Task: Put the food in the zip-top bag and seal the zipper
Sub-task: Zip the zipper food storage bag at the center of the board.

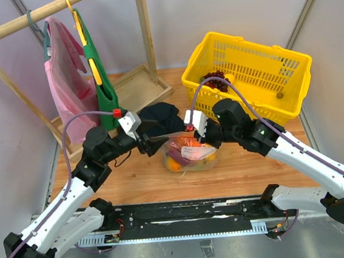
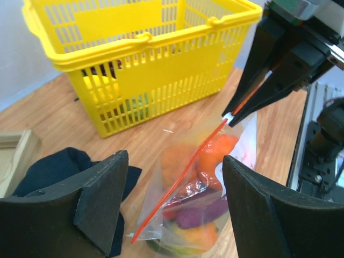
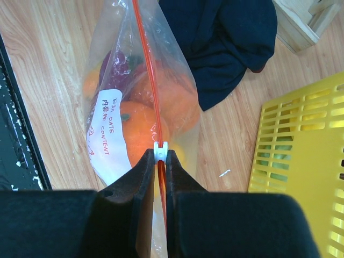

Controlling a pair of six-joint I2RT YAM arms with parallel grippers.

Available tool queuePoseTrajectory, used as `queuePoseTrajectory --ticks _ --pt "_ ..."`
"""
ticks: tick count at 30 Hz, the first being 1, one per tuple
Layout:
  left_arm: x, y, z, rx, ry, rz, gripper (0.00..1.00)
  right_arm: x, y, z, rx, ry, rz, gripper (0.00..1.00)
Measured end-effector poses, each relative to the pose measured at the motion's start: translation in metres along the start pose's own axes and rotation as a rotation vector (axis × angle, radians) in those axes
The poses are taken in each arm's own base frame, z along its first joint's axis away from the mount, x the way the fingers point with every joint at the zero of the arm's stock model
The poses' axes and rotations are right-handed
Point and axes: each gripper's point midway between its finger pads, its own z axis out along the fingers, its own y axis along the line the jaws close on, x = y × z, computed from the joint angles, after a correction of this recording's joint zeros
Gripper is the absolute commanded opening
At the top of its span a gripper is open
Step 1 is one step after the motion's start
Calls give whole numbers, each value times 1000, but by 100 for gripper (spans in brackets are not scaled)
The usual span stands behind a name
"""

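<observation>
On the zipper (image 3: 156, 131), right jaws pinch tight (left jaws spread wide).

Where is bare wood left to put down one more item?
Bare wood runs between the zip-top bag and the black rail at the near edge. A smaller patch lies between the dark cloth and the yellow basket. Crowded: around the bag, right gripper on its zipper, left gripper beside.
</observation>
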Motion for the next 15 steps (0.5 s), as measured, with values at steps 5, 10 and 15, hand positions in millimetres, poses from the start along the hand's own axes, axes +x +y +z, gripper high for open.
queuePoseTrajectory --ticks 5,10,15 --pt "14 -14 17 105 100 73 76 -2 3 1 -21 -12 0 1" --pt "34 -17 36 173 195 146 71 -6 7 3 -41 -32 -1 1" --pt "55 -19 48 224 261 172 63 -8 10 6 -59 -52 5 1"
